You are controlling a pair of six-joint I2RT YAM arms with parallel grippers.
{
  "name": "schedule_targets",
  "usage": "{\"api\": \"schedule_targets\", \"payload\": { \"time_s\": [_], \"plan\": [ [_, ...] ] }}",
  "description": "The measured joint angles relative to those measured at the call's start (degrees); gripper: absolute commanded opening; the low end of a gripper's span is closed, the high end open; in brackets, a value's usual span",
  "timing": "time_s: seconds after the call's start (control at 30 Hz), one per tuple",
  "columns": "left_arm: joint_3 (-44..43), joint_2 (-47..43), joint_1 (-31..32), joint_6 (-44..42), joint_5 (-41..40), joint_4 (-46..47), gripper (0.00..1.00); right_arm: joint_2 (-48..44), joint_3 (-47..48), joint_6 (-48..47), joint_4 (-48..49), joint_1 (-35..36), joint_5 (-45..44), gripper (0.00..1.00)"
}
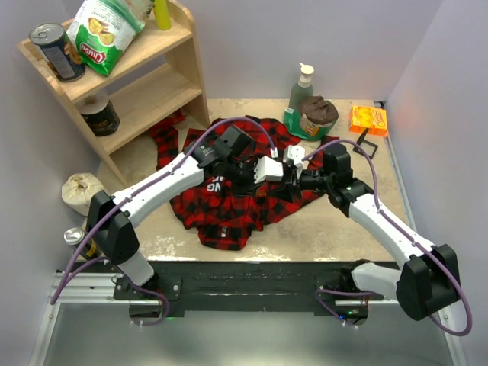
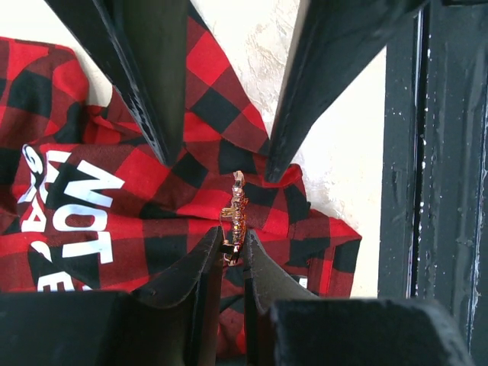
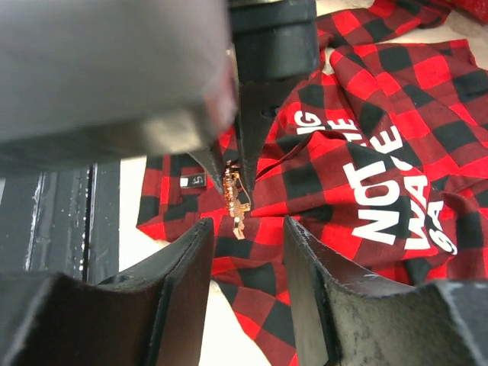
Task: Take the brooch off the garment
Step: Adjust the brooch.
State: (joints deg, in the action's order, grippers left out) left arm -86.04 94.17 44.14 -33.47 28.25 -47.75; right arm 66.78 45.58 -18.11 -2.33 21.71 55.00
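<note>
Counter (image 1: 335, 229): a tan, worn top that carries the garment in its middle.
Garment (image 1: 229, 210): a red-and-black plaid shirt lying crumpled on the counter, with both arms meeting over its upper right part.
Left tool (image 2: 233, 242): reaches in over the shirt from the left. Its two fingers are pinched together on one end of the brooch.
Right tool (image 3: 249, 223): faces the left tool tip to tip from the right. Its fingers are spread apart and hold nothing, one on each side of the brooch and not touching it.
Patch (image 3: 381, 183): black with white block letters, on the shirt just beside the two tools.
Brooch (image 2: 235, 213): a thin gold-tan piece that sticks out of the left tool's tips, over the plaid cloth. Whether its pin is still through the fabric cannot be told.
</note>
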Motion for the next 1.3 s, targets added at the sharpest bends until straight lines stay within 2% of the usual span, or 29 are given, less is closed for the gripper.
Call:
{"api": "schedule_targets", "payload": {
  "time_s": [0.13,0.5,0.9,1.3],
  "plan": [
    [-0.13,0.00,-0.35,0.17,0.52,0.11,0.00,1.14,-0.02,0.37,0.90,0.04,0.26,0.37],
    [-1.14,0.76,-0.70,1.36,1.88,0.11,0.00,1.79,-0.07,1.44,2.45,0.81,1.60,0.34],
    [-1.29,1.36,-1.07,1.53,2.03,0.11,0.00,3.39,-0.07,2.27,3.69,1.90,1.84,0.25],
    [-1.40,1.62,-1.40,2.47,2.99,0.09,0.00,3.39,-0.07,2.25,3.74,2.29,2.19,0.22]
  ]
}}
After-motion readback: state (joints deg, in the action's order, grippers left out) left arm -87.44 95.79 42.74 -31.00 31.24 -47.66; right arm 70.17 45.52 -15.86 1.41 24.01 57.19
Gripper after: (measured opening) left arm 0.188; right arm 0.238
